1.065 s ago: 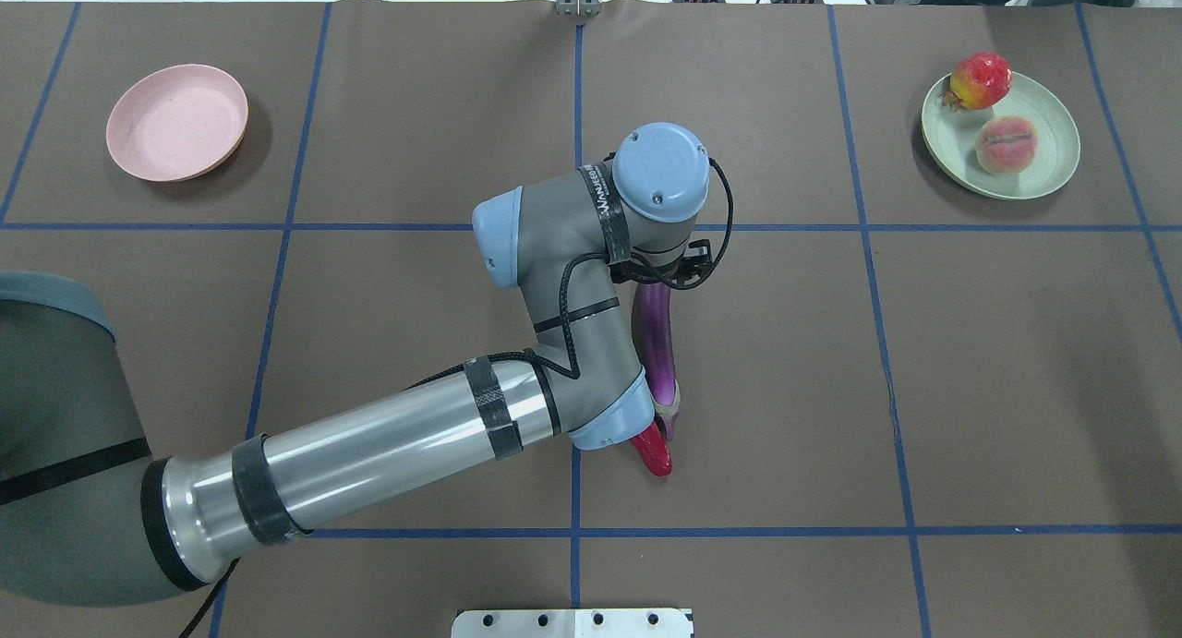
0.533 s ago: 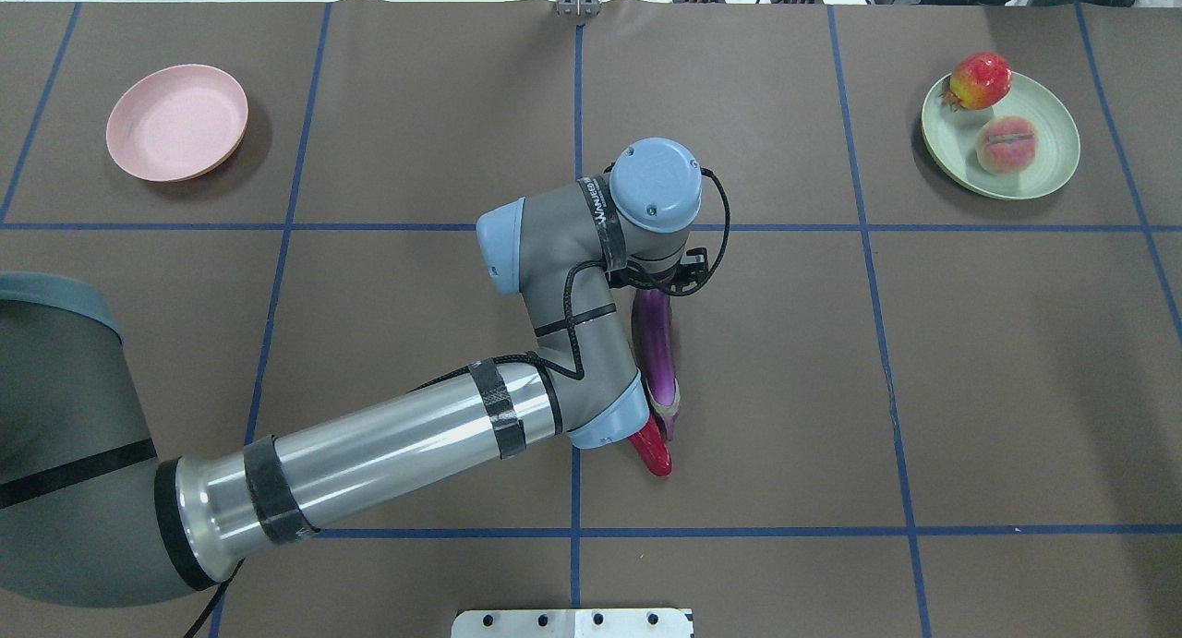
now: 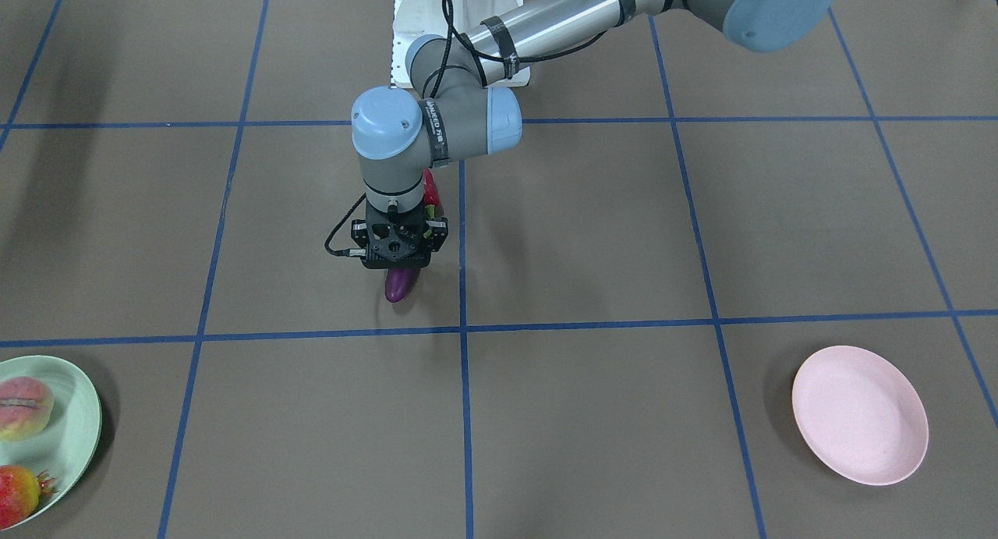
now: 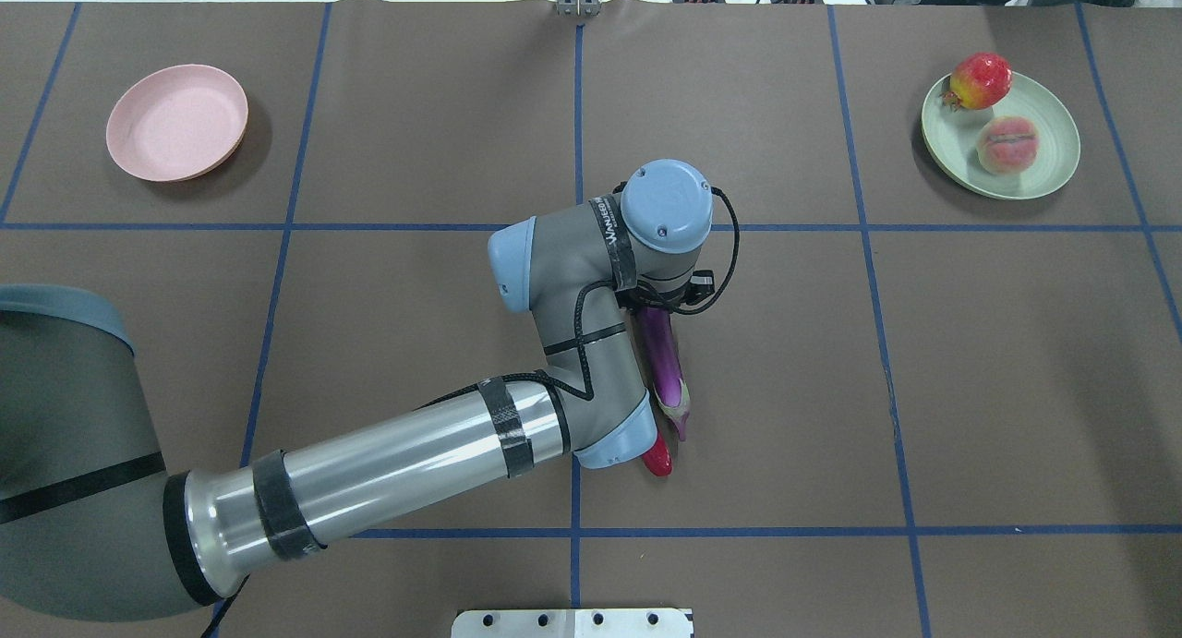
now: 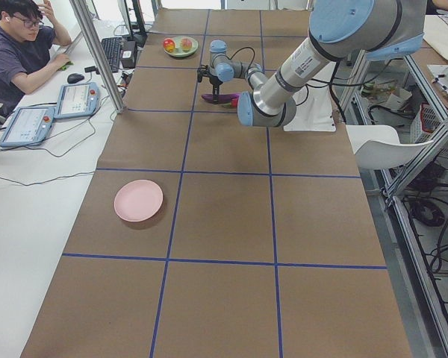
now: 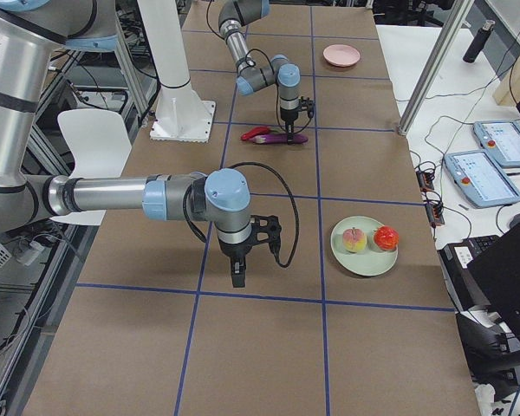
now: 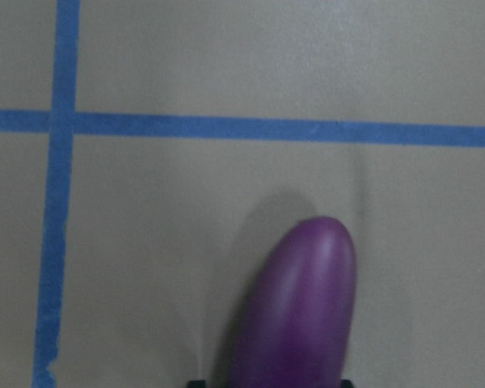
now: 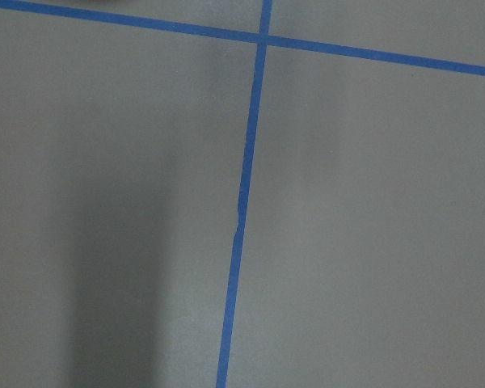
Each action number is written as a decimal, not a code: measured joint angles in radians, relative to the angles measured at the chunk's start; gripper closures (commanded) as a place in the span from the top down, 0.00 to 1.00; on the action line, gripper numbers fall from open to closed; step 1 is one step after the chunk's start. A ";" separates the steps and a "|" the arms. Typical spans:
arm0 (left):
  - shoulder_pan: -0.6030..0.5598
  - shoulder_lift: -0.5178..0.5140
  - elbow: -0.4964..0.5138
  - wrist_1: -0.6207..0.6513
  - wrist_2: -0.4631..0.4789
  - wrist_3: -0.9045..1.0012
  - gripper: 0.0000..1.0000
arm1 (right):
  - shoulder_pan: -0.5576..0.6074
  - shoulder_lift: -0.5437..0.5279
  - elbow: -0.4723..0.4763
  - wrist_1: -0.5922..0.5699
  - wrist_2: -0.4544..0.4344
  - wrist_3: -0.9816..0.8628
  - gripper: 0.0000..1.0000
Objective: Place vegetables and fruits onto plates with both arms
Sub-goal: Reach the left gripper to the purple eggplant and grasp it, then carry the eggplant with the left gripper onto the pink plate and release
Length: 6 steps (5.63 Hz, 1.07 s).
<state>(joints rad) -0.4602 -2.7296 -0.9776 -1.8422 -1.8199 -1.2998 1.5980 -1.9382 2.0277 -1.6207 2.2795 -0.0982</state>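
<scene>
The purple eggplant [image 4: 663, 361] lies at the table's centre, its round end [image 7: 299, 315] filling the left wrist view. My left gripper [image 3: 398, 262] stands upright over that end, closing on the eggplant; its fingers are hidden under the wrist. The red chili pepper [image 4: 657, 457] lies by the eggplant's cap, partly under my left arm. The pomegranate [image 4: 981, 79] and peach [image 4: 1007, 144] sit on the green plate [image 4: 1053, 172]. The pink plate [image 4: 175, 121] holds nothing. My right gripper [image 6: 237, 277] hangs over bare table; I cannot tell its state.
The white pedestal base [image 4: 572, 622] stands at the near table edge. Blue tape lines grid the brown mat. A person [image 5: 15, 52] sits at a side desk with tablets [image 5: 30, 123] beyond the far edge.
My left wrist has moved down and slightly right, over the eggplant. The eggplant has swung, its cap end moving right.
</scene>
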 measured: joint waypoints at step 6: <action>-0.195 -0.022 -0.029 0.056 -0.215 0.094 0.00 | -0.001 0.008 -0.006 0.002 0.002 0.000 1.00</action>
<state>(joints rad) -0.6548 -2.7513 -1.0066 -1.7857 -2.0350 -1.2055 1.5974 -1.9299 2.0218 -1.6183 2.2816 -0.0982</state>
